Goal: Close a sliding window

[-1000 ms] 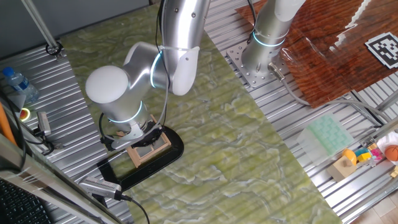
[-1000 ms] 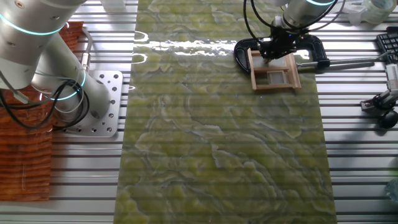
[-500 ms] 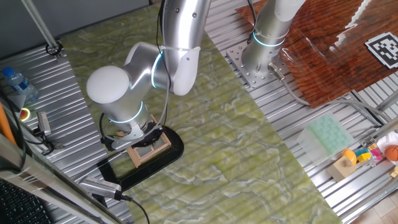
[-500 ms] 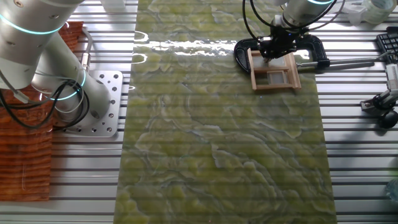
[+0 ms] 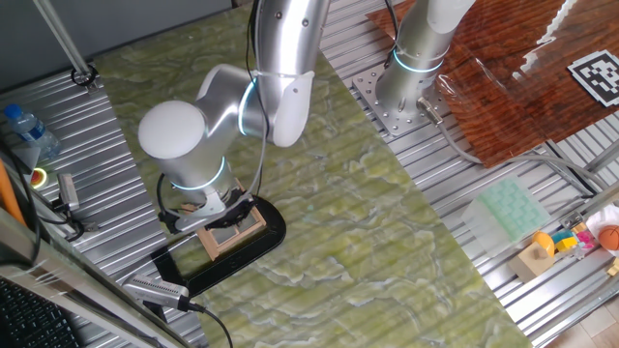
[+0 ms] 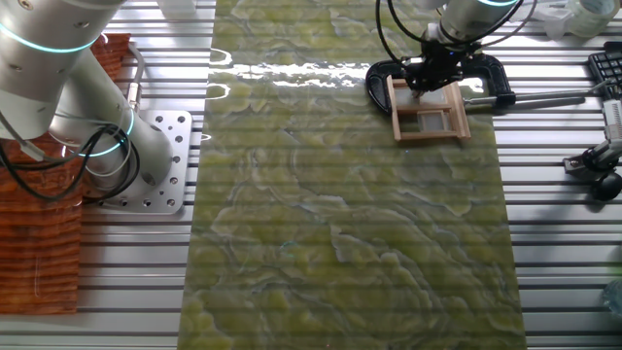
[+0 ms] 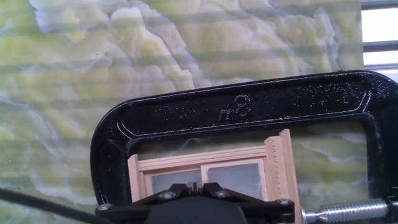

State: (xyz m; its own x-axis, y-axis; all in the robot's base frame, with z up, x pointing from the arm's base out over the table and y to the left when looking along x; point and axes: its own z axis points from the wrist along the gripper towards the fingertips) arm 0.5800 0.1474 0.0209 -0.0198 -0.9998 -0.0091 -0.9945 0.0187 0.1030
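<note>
Two grey panes sit side by side in your sliding window point(image 7: 214, 174), and the hand view shows them low in the frame, inside a light-wood frame whose right post stands taller than the rest. Around the window curves a black C-clamp point(image 7: 236, 106) stamped with raised characters, its threaded screw poking out at the lower right of that view. You see the gripper point(image 7: 193, 199) only as a dark body along the bottom edge, right against the lower part of the window; its fingertips are hidden, so you cannot tell whether they are spread or pressed together. From one fixed view, the window point(image 5: 232, 230) lies at the lower left of the frame on the green marbled mat point(image 5: 338, 213), with the arm's white elbow above it and the gripper point(image 5: 208, 215) down at its upper left edge. From the other fixed view, the window point(image 6: 428, 112) appears at the upper right of the frame, the gripper point(image 6: 432, 73) at its far edge and the clamp point(image 6: 379, 83) looping behind it. A second arm base point(image 6: 146, 156) stands at the left, well apart.
</note>
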